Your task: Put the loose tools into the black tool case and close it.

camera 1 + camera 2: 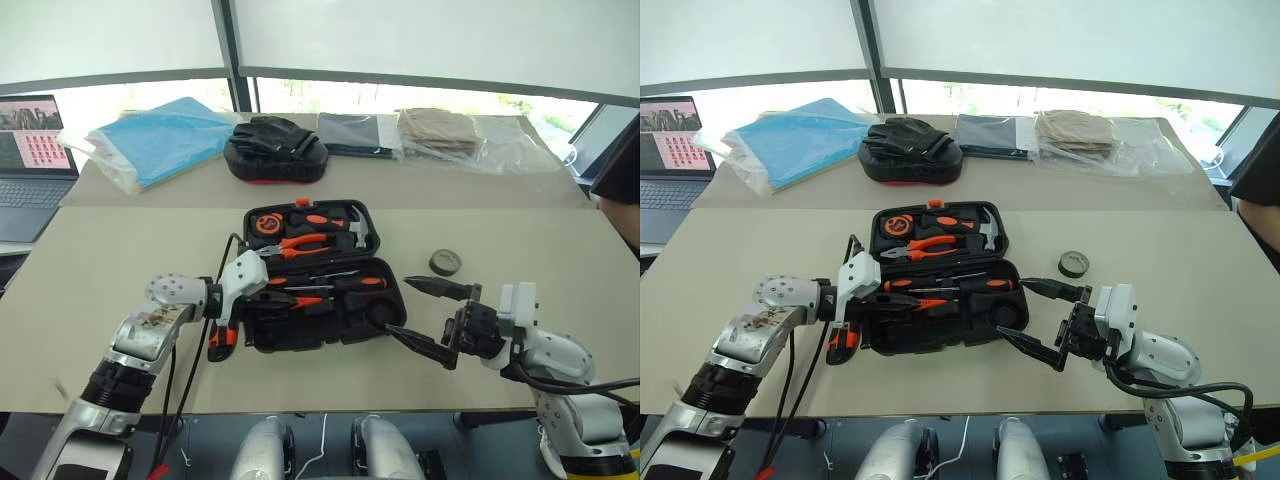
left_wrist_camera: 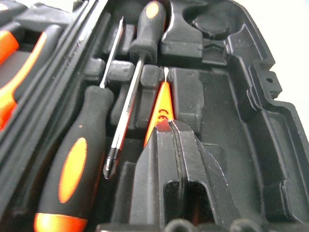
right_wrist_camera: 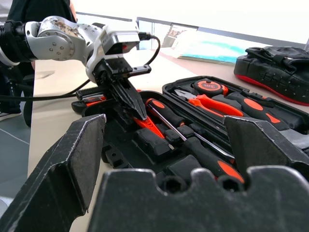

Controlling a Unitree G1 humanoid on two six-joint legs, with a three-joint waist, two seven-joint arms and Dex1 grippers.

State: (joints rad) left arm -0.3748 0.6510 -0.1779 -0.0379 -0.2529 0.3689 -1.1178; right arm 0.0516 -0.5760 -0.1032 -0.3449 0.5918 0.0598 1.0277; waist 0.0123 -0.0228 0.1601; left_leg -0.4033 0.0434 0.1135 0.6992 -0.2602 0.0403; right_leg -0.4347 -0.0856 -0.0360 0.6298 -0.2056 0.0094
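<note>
While the black tool case [image 1: 322, 275] lies open near the middle of the surface [image 1: 100, 260], lid half to the far side and tray half to the near side, the left tool [image 3: 129, 99] reaches into the tray from the left. Its two fingers are pressed together, tips on or just above the thin orange tester pen [image 2: 161, 104]; whether they pinch the pen or merely press it into its recess cannot be told. The angle suits seating a slim item in a narrow slot.

Tray contents: two slim screwdrivers [image 2: 104, 130], black-and-orange handles, lying side by side and head to tail in their recesses, the tester pen just beside them. The recesses nearer the tray's right end look vacant, including a round one [image 2: 212, 21] that would probably fit a roll.

Lid contents: orange-handled pliers [image 1: 305, 241], a round tape measure [image 1: 268, 224] and a hammer [image 1: 355, 228], all seated.

Outside the case: the small dark tape roll [image 1: 445, 262] sits on the surface, right of the case and apart from it. An orange-black item, likely the utility knife [image 1: 222, 338], lies against the case's near left corner under the left arm.

The right tool [image 1: 425, 318] hovers at the case's right end, fingers spread wide and holding nothing, on the near side of the roll, pointing at the case.

Judgement: sorting partly done; case not yet closed.
</note>
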